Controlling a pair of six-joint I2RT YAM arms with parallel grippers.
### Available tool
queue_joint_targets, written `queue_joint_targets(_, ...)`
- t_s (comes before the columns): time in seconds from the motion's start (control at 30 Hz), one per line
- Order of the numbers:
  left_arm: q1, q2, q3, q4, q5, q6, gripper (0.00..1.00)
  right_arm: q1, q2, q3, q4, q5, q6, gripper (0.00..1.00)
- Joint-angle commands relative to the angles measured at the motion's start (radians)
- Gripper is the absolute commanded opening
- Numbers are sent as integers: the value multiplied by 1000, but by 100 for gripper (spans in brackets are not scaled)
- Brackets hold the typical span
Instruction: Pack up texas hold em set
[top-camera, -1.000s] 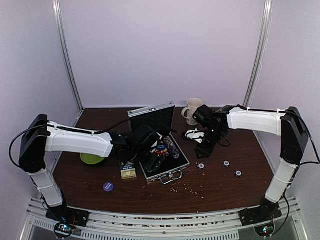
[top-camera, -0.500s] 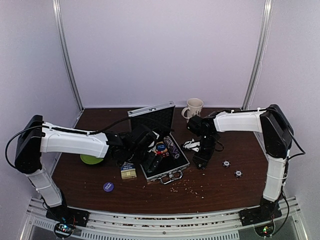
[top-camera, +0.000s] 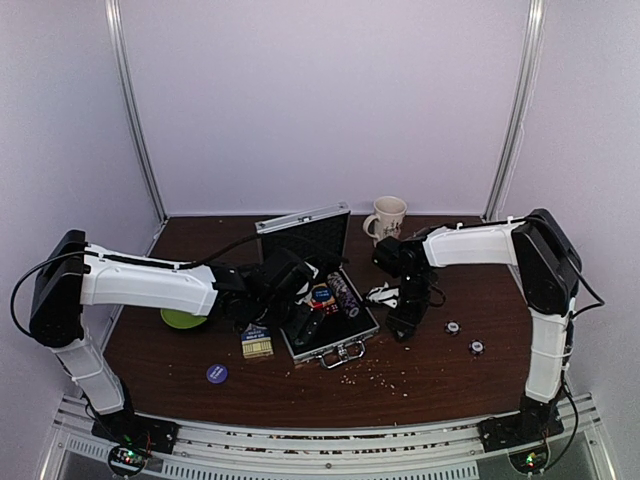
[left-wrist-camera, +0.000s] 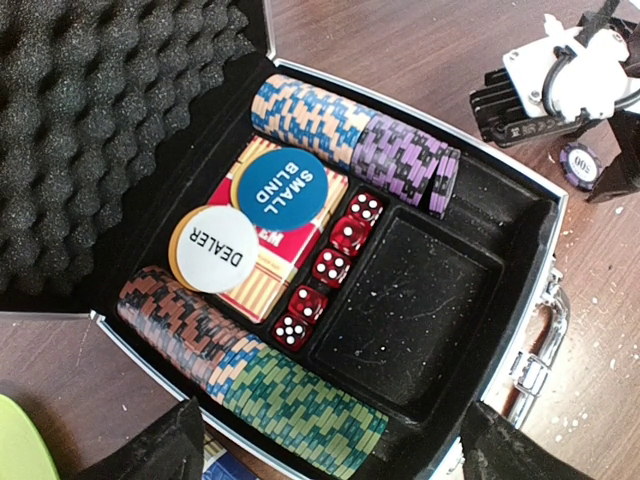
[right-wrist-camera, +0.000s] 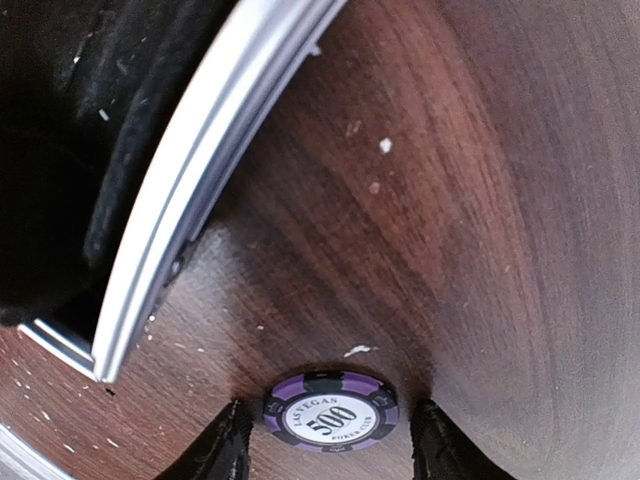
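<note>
The silver briefcase (top-camera: 345, 348) lies open, lid (top-camera: 303, 232) up. In the left wrist view it holds rows of coloured chips (left-wrist-camera: 300, 400), a red card deck (left-wrist-camera: 262, 285), a SMALL BLIND button (left-wrist-camera: 280, 190), a DEALER button (left-wrist-camera: 213, 248) and red dice (left-wrist-camera: 330, 265). My left gripper (left-wrist-camera: 340, 452) hovers over it, open and empty. My right gripper (right-wrist-camera: 332, 445) is low on the table just right of the case (right-wrist-camera: 190, 190), open, with one finger on each side of a purple 500 chip (right-wrist-camera: 330, 412) that lies flat.
Two more chips (top-camera: 452, 327) (top-camera: 477, 347) lie to the right. A card box (top-camera: 257, 342) and a purple round button (top-camera: 216, 373) lie left of the case. A green plate (top-camera: 180, 318) sits under my left arm, a mug (top-camera: 386, 217) behind. Crumbs dot the front.
My right gripper has moved left and down to the chip nearest the case and now straddles it. My left arm has hardly moved.
</note>
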Motion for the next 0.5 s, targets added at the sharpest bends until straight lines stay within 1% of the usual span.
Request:
queue_joint_targets(0.0,4,-6,14,8,-15,-4,91,9,54,-31,32,7,20,51)
queue_joint_targets(0.3,4,4,23,5,-18,1,91,18,63,-42,0,-3,21,32)
queue_joint_targets(0.47,4,4,22,2,-19,-3,91,16,8,-36,-9,8,27,29)
